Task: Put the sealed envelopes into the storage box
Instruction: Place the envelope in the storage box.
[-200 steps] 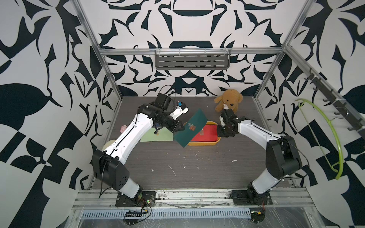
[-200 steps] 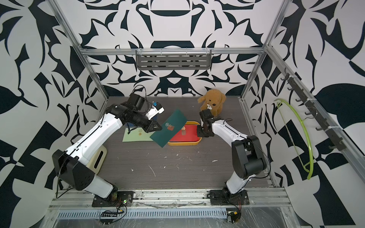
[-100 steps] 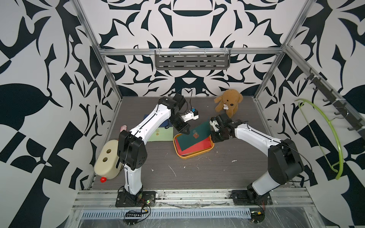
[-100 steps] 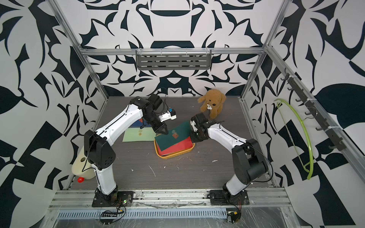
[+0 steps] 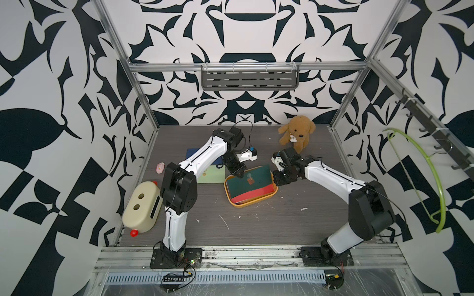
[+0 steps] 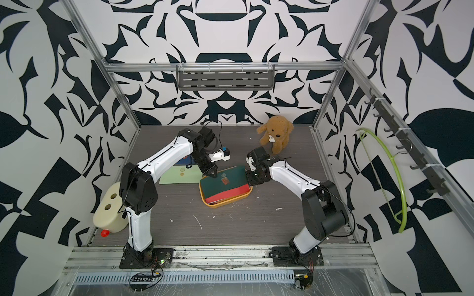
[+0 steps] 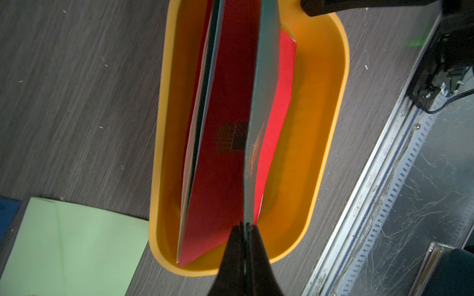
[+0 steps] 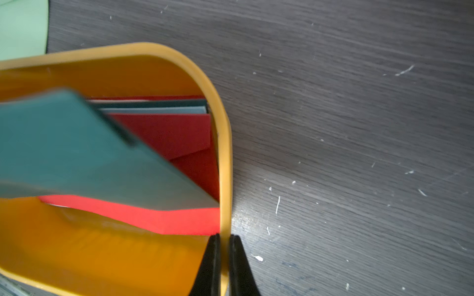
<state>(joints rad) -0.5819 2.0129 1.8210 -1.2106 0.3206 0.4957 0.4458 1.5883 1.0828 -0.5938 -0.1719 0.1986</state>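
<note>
The mustard-yellow storage box (image 5: 256, 203) (image 6: 227, 202) sits mid-table with several sealed envelopes stacked inside, a red one (image 7: 225, 102) (image 8: 166, 133) on top. My left gripper (image 5: 239, 174) (image 7: 246, 225) is shut on the edge of a dark green envelope (image 5: 247, 179) (image 7: 261, 89) (image 8: 64, 153), which slants over the red one with its far edge raised. My right gripper (image 5: 278, 180) (image 8: 223, 237) is shut on the box rim (image 8: 225, 153) at its right end. A light green envelope (image 5: 213, 175) (image 6: 179, 175) and a navy one (image 5: 191, 153) lie flat left of the box.
A brown teddy bear (image 5: 296, 134) sits at the back right. A cream block toy (image 5: 141, 207) and a small pink item (image 5: 160, 167) lie by the left wall. A green hanger (image 5: 433, 179) hangs on the right wall. Metal rails (image 7: 384, 179) run along the front edge.
My left gripper has moved down, bringing the dark green envelope from mid-air onto the stack in the box. My right gripper has pulled the box forward and turned it.
</note>
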